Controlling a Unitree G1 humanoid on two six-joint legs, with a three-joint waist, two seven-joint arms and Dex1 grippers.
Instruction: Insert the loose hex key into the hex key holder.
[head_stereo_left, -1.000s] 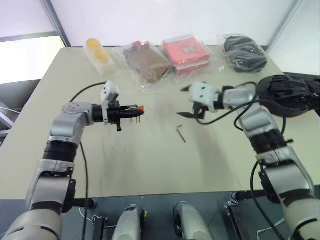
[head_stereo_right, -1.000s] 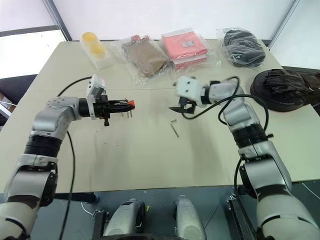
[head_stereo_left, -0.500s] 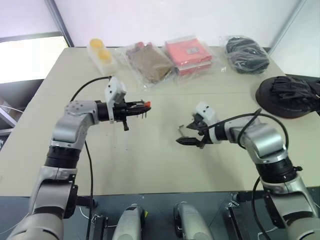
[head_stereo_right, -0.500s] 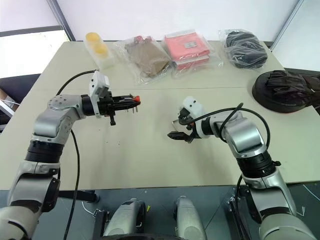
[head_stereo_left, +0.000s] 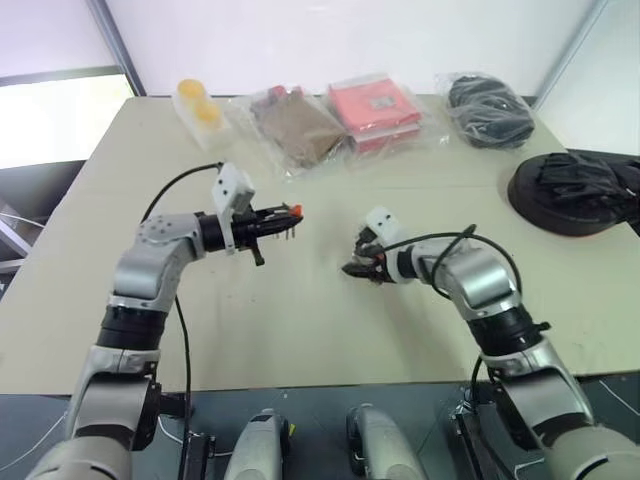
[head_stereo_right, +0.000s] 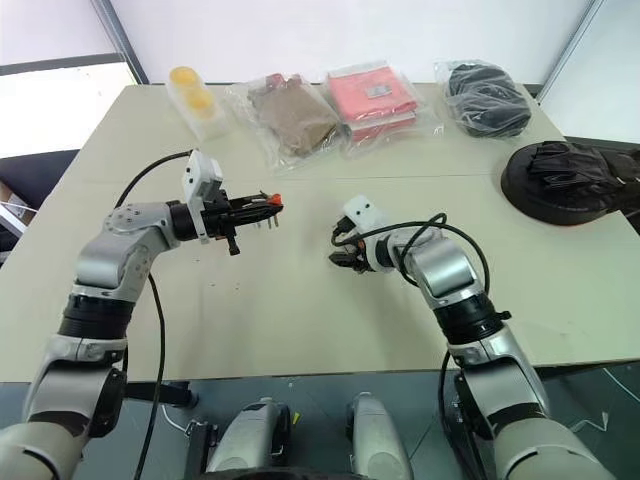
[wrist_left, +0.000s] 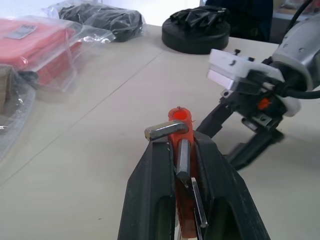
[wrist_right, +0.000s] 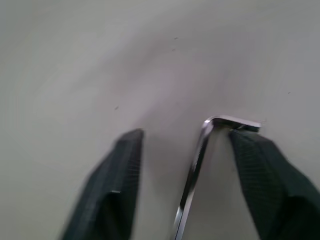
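Head views, centre of frame: left gripper (head_stereo_left: 285, 216) clamped on the hex key holder (head_stereo_left: 293, 210), raised off the table (head_stereo_left: 300, 330) with prongs hanging below, presumably to present the block for insertion; right of centre, right gripper (head_stereo_left: 358, 268) lowered to the tabletop, tilted downward over the spot where the loose hex key lies. Upper frame: bagged red packet (head_stereo_left: 375, 110), brown packet (head_stereo_left: 298, 122), yellow items (head_stereo_left: 200, 105) and black cables (head_stereo_left: 487, 100), well apart from the work. Left wrist view, lower centre: two black fingers (wrist_left: 150, 190) shut around the orange-red block, several metal keys seated in it, bent ends uppermost; right gripper at upper right, tips on the table. Right wrist view, lower half: loose hex key (wrist_right: 197, 165) flat on the table between two parted fingers (wrist_right: 260, 170), short leg just at the tip of one finger, long leg running between both; jaws partly open, not yet closed on the key, apparently straddling it for a pinch.
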